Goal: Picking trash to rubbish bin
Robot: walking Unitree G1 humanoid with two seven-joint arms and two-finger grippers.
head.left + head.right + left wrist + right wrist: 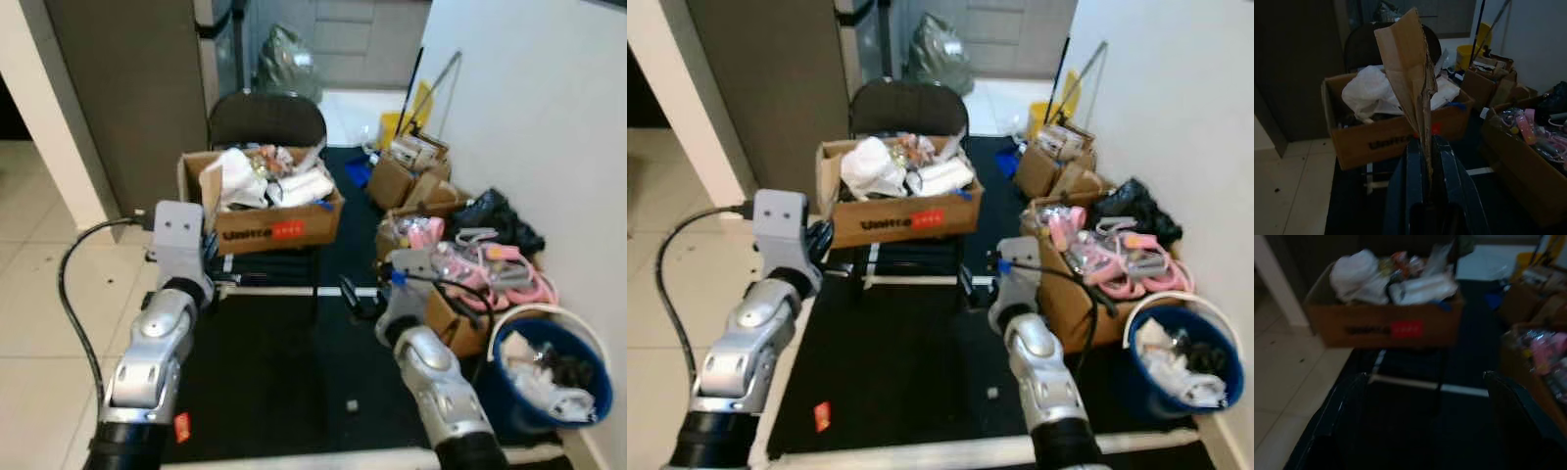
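Left claw clamped on torn brown cardboard scrap, upright, before trash-filled cardboard box on black chair. Right claw fingers apart. Blue round bin beside wall.

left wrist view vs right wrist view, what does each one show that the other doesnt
The left wrist view has the left gripper shut on a cardboard scrap, with a yellow bucket behind. The right wrist view has the right gripper open and holding nothing. Both share the trash-filled box on the chair, the black mat, and pink items to one side.
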